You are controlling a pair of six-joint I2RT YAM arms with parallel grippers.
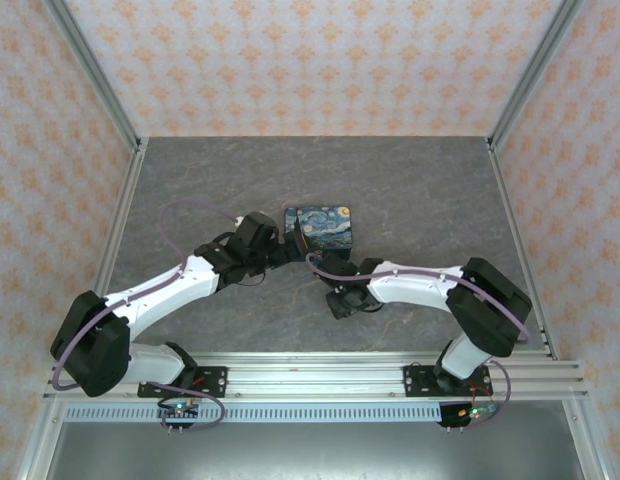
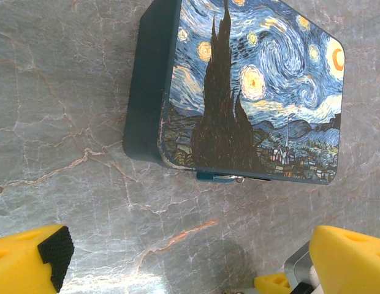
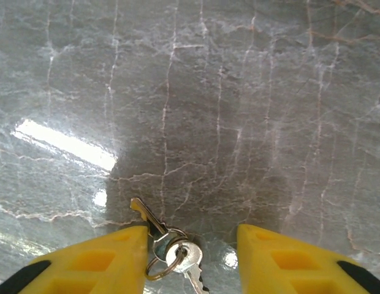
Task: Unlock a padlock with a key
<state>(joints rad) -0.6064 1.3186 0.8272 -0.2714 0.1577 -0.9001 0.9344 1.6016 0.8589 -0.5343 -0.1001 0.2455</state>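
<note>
Yellow fingers of the right gripper stood apart, released, pointing down at the table. Between them lay the key. Its brassy blade slanted up and away toward the left of the wrist view, and its head was tucked close against the inner face of the finger on that side. Whether that finger actually touched it, I could not tell. A ring joined it to a silver key that ran off toward the bottom edge. The opposite finger was well clear of the bunch. Around them the table was grey stone with pale veins, and a bright streak of glare lay off to the left.

The left gripper was also spread wide. One yellow finger with a black pad showed at the lower left of its view, and the other showed at the lower right, with bare table between them. Just beyond lay a box, flat on the table with its painted face up. It showed a dark cypress and yellow swirls on blue, with a dark teal side wall. A small teal piece poked out from under its near edge.

From above, the box sat near the middle of the table. The left gripper was just beside its near left corner, and the right gripper was nearer the arm bases, apart from it.
</note>
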